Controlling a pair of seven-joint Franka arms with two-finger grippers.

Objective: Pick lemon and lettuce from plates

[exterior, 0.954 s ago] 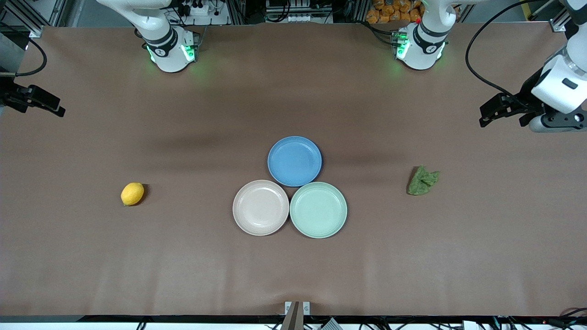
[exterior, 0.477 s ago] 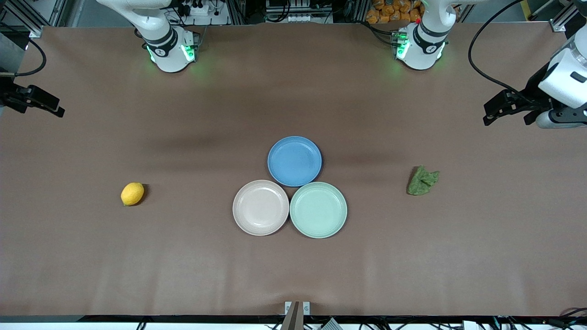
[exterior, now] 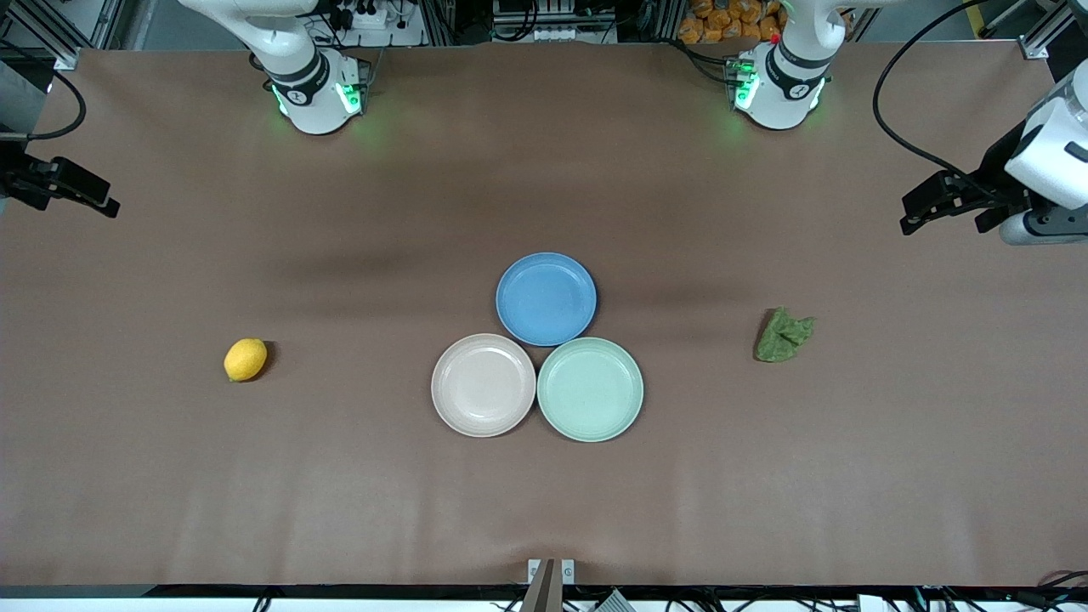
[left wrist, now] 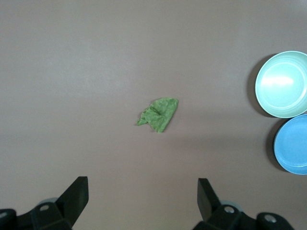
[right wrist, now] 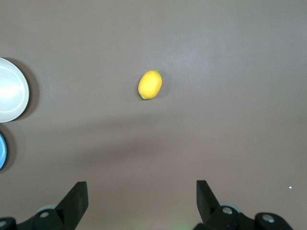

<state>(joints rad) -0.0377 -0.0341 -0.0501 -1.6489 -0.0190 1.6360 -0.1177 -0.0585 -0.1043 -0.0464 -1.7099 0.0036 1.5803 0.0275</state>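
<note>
The yellow lemon [exterior: 246, 359] [right wrist: 150, 85] lies on the bare brown table toward the right arm's end. The crumpled green lettuce [exterior: 783, 335] [left wrist: 159, 114] lies on the table toward the left arm's end. Between them the beige-pink plate [exterior: 483, 385] [right wrist: 10, 90] and the mint plate [exterior: 590, 389] [left wrist: 283, 84] sit side by side, both empty. My left gripper [exterior: 942, 223] [left wrist: 142, 184] hangs open over the table's edge at its own end, well apart from the lettuce. My right gripper [exterior: 78, 202] [right wrist: 141, 184] hangs open at its end, apart from the lemon.
An empty blue plate [exterior: 546, 298] [left wrist: 293, 143] touches both other plates, farther from the front camera. The two arm bases [exterior: 316, 89] [exterior: 775, 85] stand along the table's back edge. A small bracket [exterior: 550, 574] sits at the front edge.
The left arm has drifted a little outward toward its end of the table and slightly up. The right arm, lemon, lettuce and plates have not moved.
</note>
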